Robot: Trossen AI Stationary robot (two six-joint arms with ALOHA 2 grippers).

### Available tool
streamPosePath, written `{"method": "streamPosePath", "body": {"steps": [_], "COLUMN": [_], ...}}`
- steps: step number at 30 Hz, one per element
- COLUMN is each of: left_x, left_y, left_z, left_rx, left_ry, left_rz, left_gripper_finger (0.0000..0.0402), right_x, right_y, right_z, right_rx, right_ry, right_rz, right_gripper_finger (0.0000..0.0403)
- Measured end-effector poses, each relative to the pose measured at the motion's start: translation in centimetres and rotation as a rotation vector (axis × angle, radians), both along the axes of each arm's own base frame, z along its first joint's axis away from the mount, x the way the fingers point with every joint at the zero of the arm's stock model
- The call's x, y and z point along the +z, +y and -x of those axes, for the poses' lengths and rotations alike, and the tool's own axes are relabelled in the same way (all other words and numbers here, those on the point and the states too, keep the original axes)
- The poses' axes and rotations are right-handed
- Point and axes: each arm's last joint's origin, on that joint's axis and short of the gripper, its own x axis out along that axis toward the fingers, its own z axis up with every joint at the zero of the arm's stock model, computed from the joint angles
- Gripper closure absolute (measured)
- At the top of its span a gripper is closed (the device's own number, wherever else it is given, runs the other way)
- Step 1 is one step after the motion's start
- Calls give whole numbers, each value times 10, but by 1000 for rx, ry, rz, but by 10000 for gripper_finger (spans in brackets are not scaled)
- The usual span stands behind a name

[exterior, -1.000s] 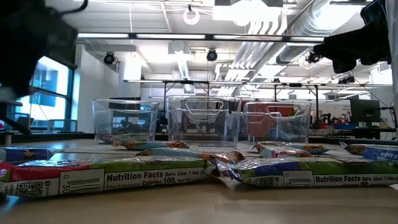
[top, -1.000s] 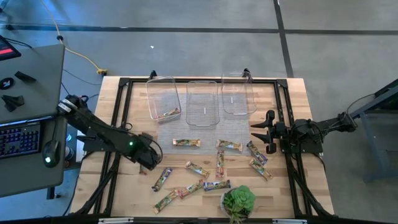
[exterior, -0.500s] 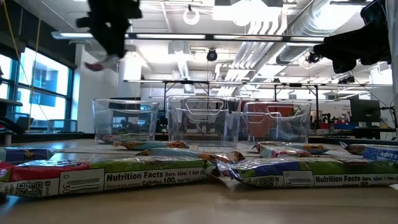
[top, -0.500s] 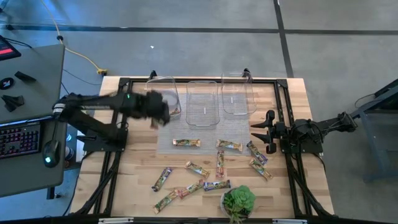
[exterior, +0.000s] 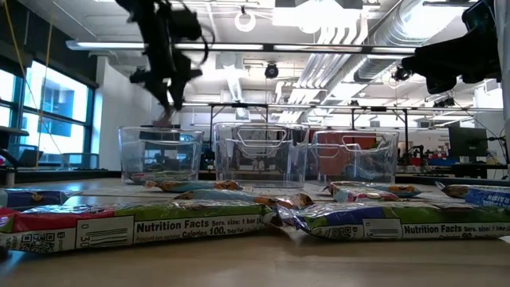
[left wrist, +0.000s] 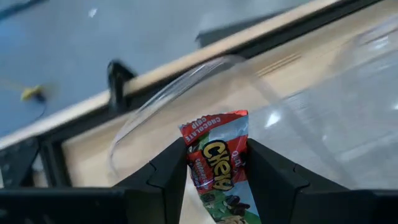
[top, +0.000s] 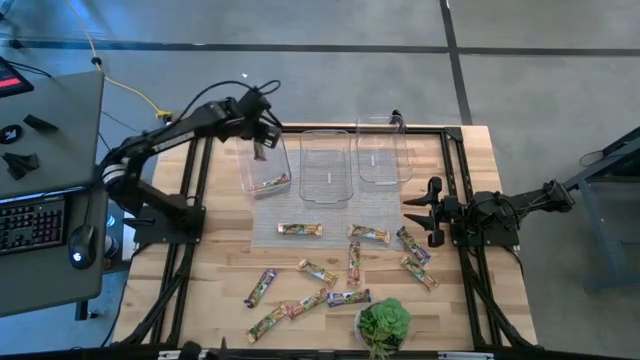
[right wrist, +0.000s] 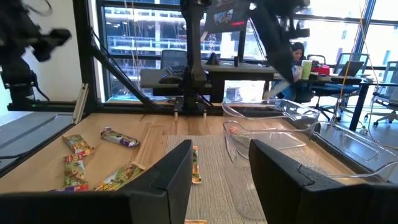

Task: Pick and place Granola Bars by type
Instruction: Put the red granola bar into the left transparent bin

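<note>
My left gripper (top: 260, 148) hangs over the far end of the leftmost clear bin (top: 263, 165), shut on a red-wrapped granola bar (left wrist: 217, 165). In the low view the bar (exterior: 165, 119) shows just above that bin's rim (exterior: 159, 129). One bar (top: 272, 183) lies flat on that bin's floor. Several more granola bars (top: 318, 272) lie flat on the table's middle and near part. My right gripper (top: 420, 212) waits at the table's right side, open, with nothing between its fingers (right wrist: 177, 165). My left gripper pinches the red bar between its two fingers, which stand on the wrapper's two long edges (left wrist: 189, 163). The bar's crimped end (left wrist: 214, 124) sticks out past the fingertips. The fingers slant down toward the table's far edge. The bar is lifted clear, above the bin.
Two more clear bins, a middle one (top: 324, 165) and a right one (top: 381, 150), stand in a row beside the left one on a grey mat. A green potted plant (top: 383, 325) sits at the near edge. Black frame rails run along the table's sides.
My left gripper has swung from the table's near left part toward the far edge and upward, turning its wrist on the way. It stays shut on the red bar, which has gone with it, lifted clear, to above the leftmost bin.
</note>
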Motion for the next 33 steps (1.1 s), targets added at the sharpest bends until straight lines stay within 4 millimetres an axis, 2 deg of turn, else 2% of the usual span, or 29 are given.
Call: {"method": "streamPosePath", "body": {"steps": [6,10,13,17,24,33], "left_x": [-47,-65,-77,-88,-107,-115], "left_y": [16,25,28,32,35,36], "left_z": [-7,-19,-30,-37,-41,-43], "left_rx": [6,-87,-114,-156,-236,-263], "left_ry": [139,193,172,146,214,251], "left_rz": [102,98,112,135,185,193], "left_gripper_finger": [256,256,256,256,257,257], "right_x": [0,0,0,0,0,1], "right_y": [0,0,0,0,-1,-1], "right_z": [0,0,0,0,0,0], "right_rx": [0,0,0,-1,-38,-23], "right_ry": [0,0,0,0,0,-5], "right_rz": [0,0,0,0,-3,40], "right_gripper_finger": [258,258,258,258,258,258]}}
